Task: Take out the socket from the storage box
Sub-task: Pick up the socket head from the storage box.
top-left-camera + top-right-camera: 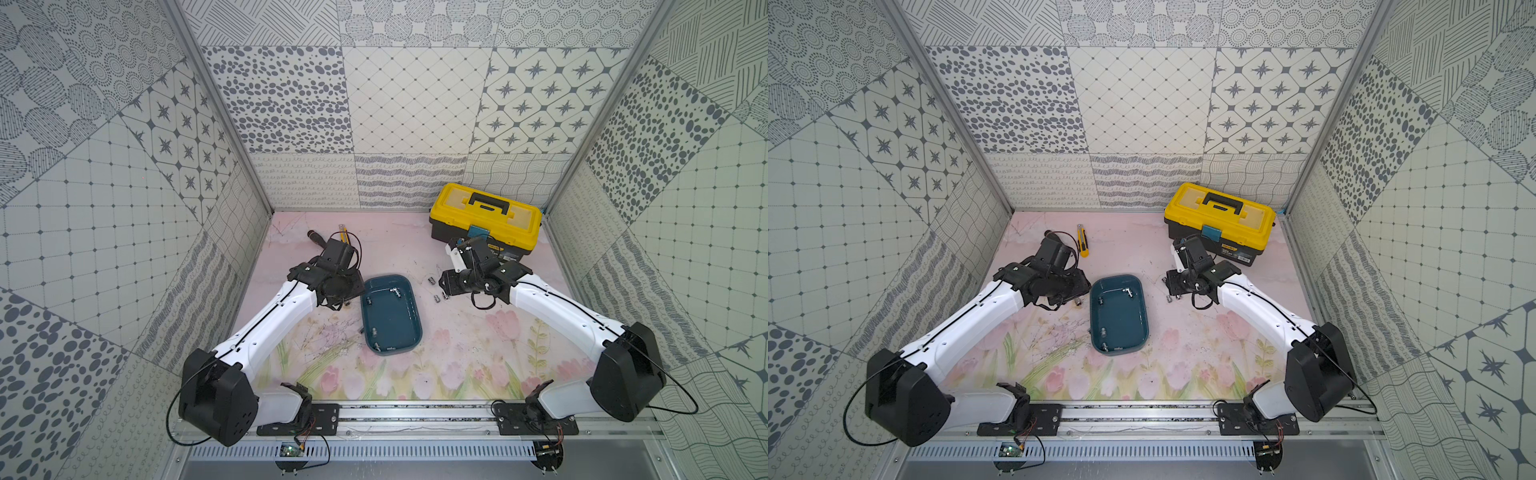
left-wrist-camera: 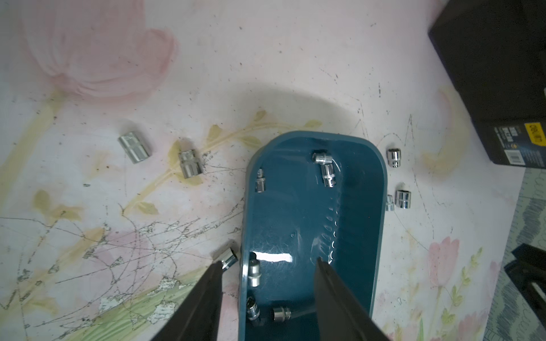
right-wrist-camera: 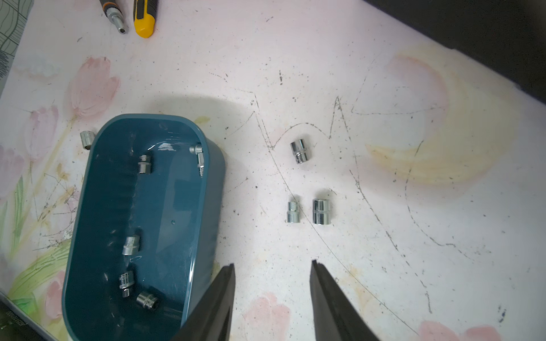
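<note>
The teal storage box (image 1: 392,322) (image 1: 1121,320) lies mid-table with several chrome sockets in it. One socket (image 2: 254,273) lies just inside the box wall (image 2: 244,283). My left gripper (image 2: 269,261) is open in the air above and beside that wall, with neither finger inside the box. That socket lies well below the fingers, and neither touches it. My right gripper (image 3: 272,263) is open over bare table beside the box (image 3: 165,206), with nothing between its fingers. Three sockets (image 3: 321,211) lie on the table ahead of it.
A yellow-lidded black toolbox (image 1: 486,216) stands at the back right, close behind the right wrist. A yellow utility knife (image 1: 1082,241) and a screwdriver (image 3: 113,14) lie at the back left. Loose sockets (image 2: 190,164) lie on the table by the box's other long side.
</note>
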`<move>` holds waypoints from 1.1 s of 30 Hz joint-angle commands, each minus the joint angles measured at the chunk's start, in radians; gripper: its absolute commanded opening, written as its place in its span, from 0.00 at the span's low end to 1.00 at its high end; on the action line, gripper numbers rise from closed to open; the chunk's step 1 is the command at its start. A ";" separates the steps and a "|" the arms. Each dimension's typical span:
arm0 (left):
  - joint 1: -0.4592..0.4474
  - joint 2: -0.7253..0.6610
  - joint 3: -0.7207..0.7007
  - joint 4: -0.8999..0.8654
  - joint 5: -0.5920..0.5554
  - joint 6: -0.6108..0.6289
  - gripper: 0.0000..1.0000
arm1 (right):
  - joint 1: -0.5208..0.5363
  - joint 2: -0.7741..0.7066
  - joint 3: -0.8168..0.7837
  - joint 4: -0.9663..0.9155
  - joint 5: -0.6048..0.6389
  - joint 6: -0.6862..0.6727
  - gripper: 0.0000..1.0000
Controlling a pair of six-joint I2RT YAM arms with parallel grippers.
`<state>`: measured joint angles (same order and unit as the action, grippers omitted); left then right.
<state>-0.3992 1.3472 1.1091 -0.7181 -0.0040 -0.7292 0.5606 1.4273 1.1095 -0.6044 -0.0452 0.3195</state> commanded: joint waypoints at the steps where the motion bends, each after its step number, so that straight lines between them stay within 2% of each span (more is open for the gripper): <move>1: -0.107 0.058 0.013 0.058 -0.010 -0.061 0.54 | -0.013 -0.046 -0.040 0.044 -0.021 0.024 0.47; 6: -0.211 0.171 0.033 0.154 -0.035 -0.111 0.54 | -0.028 -0.076 -0.079 0.055 -0.033 0.035 0.47; 11: -0.261 0.306 0.067 0.234 -0.070 -0.143 0.52 | -0.034 -0.084 -0.097 0.064 -0.046 0.041 0.48; 23: -0.277 0.474 0.106 0.369 -0.192 -0.198 0.52 | -0.048 -0.091 -0.129 0.094 -0.067 0.050 0.48; 33: -0.277 0.539 0.103 0.430 -0.260 -0.257 0.52 | -0.051 -0.093 -0.138 0.106 -0.080 0.056 0.48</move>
<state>-0.6735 1.8645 1.2030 -0.3515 -0.1818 -0.9310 0.5144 1.3590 0.9833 -0.5430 -0.1120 0.3618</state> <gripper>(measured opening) 0.520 0.478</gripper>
